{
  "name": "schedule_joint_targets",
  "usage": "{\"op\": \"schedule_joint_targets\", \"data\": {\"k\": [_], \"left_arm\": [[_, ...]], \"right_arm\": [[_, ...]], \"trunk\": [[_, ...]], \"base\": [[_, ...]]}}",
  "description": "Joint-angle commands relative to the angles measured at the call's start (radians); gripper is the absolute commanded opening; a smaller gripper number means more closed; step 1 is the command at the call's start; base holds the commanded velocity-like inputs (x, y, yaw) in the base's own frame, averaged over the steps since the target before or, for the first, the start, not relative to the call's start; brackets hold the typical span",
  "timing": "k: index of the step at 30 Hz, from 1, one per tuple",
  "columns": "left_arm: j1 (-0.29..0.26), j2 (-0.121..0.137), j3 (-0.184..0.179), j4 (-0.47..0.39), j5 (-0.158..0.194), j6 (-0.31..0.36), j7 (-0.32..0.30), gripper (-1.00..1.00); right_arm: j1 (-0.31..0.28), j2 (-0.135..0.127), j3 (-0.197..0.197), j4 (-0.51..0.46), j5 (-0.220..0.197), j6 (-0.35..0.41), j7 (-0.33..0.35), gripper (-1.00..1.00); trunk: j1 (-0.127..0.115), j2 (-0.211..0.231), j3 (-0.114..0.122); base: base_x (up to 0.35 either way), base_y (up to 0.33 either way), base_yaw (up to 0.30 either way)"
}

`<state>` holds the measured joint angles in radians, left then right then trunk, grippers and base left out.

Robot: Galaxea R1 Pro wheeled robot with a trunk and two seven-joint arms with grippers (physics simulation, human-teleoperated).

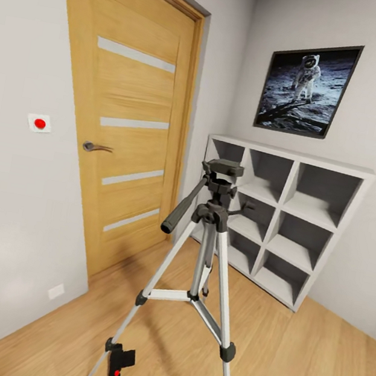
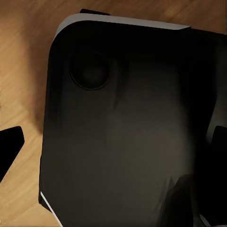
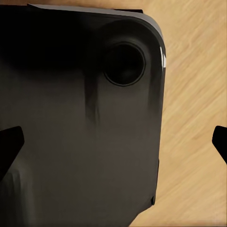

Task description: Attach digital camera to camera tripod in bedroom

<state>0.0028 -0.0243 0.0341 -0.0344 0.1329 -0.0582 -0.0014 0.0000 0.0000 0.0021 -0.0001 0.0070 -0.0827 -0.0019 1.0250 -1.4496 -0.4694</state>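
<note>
The camera tripod (image 1: 205, 258) stands on the wood floor in the middle of the head view, its silver legs spread, its black head (image 1: 221, 178) bare on top and its long pan handle (image 1: 184, 206) sloping down to the left. The digital camera (image 1: 120, 363), small and black with a red button, lies on the floor beside the foot of the tripod's near-left leg. My left gripper (image 2: 113, 142) hangs open over my own dark base, one fingertip (image 2: 10, 146) showing at the frame's edge. My right gripper (image 3: 115, 144) is open too, with nothing between its fingertips (image 3: 9, 145).
A wooden door (image 1: 125, 122) is shut in the left wall, with a red-dot switch (image 1: 39, 123) beside it. Grey cubby shelves (image 1: 280, 222) line the back wall under a framed astronaut picture (image 1: 307, 88). Plank floor (image 1: 305, 367) lies to the right of the tripod.
</note>
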Motion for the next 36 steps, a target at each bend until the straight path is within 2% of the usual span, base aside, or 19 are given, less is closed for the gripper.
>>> {"op": "schedule_joint_targets", "data": {"k": [1,19,25,36], "left_arm": [[0.000,0.000,0.003,-0.001,0.007,-0.002,0.000,1.00],[0.000,0.000,0.003,-0.001,0.007,-0.002,0.000,1.00],[0.000,0.000,0.005,-0.001,0.010,-0.003,0.004,1.00],[0.000,0.000,0.004,-0.001,0.010,-0.003,0.003,1.00]], "right_arm": [[0.000,0.000,0.000,0.000,0.001,-0.003,0.000,1.00],[0.000,-0.003,0.001,0.000,0.002,-0.002,0.000,1.00],[0.011,0.002,0.013,-0.010,0.019,-0.005,-0.006,1.00],[0.010,-0.055,0.006,-0.062,0.046,0.023,0.019,1.00]], "trunk": [[0.000,0.000,-0.001],[0.000,0.000,-0.001],[0.000,0.000,-0.001],[0.000,0.000,-0.001]], "base": [[0.000,0.000,-0.079],[0.000,0.000,-0.015],[0.000,0.000,0.000],[0.000,0.000,0.000]]}}
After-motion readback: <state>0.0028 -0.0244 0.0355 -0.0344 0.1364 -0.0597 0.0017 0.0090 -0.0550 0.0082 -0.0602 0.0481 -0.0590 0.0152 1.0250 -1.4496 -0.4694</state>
